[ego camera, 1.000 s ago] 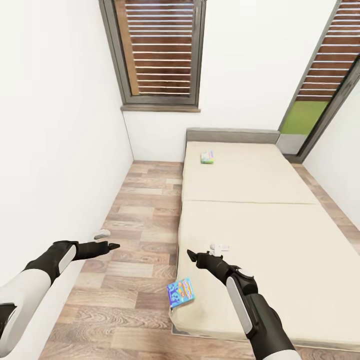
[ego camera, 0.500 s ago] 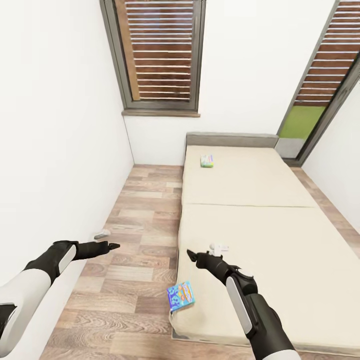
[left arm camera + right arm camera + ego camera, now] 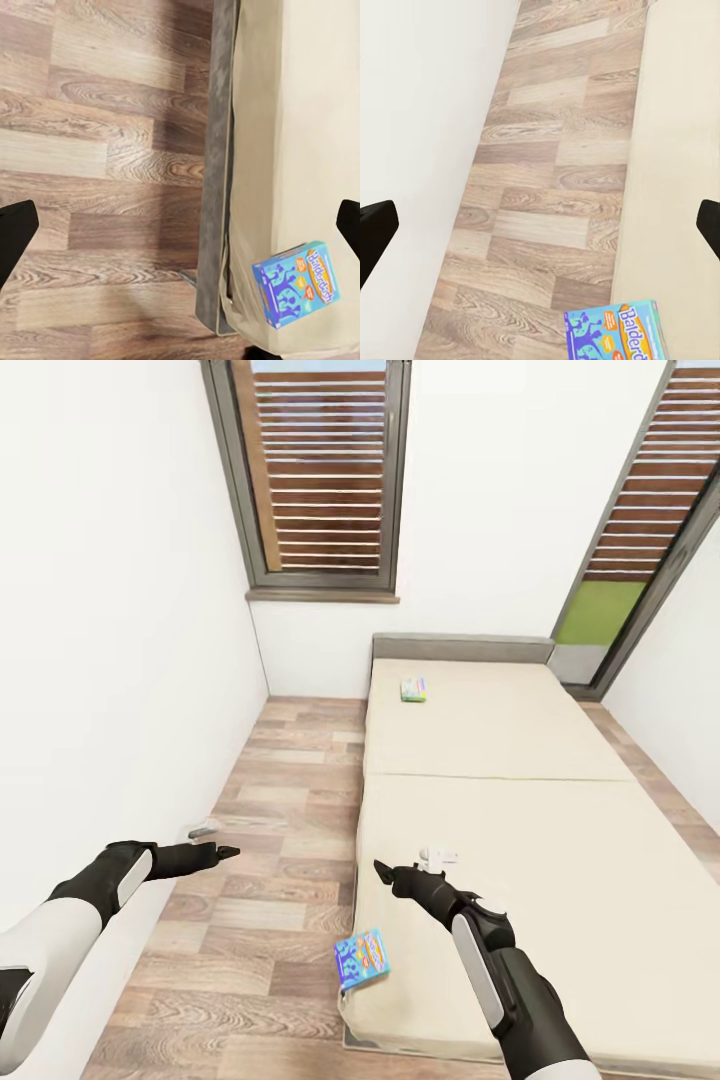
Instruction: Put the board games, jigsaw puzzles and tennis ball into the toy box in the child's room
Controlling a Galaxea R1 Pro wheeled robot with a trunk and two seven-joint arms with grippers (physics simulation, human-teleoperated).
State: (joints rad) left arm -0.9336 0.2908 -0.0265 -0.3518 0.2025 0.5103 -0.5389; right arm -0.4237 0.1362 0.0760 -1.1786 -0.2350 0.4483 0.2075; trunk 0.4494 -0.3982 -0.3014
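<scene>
The bed (image 3: 500, 740), a beige mattress with a low grey headboard, fills the right side of the head view. A blue cartoon board game (image 3: 361, 958) lies on its near left corner, partly over the edge. A pale multicoloured board game (image 3: 413, 689) lies near the headboard. My left gripper (image 3: 225, 852) hangs open over the wood floor, left of the bed. Open too, my right gripper (image 3: 380, 870) hovers above the bed's near left edge, just beyond the blue game. The left wrist view has the blue game (image 3: 296, 283) on the mattress corner; the right wrist view catches its (image 3: 615, 332) top edge.
A white wall runs close along the left. The strip of plank floor (image 3: 290, 810) between wall and bed is narrow. A small grey-white object (image 3: 203, 828) lies by the wall, and a small white object (image 3: 438, 855) lies on the mattress. Tall dark-framed windows (image 3: 320, 470) stand behind.
The whole picture has slid slightly downward, so the camera has moved. Both arms hold the same pose and the games lie where they were.
</scene>
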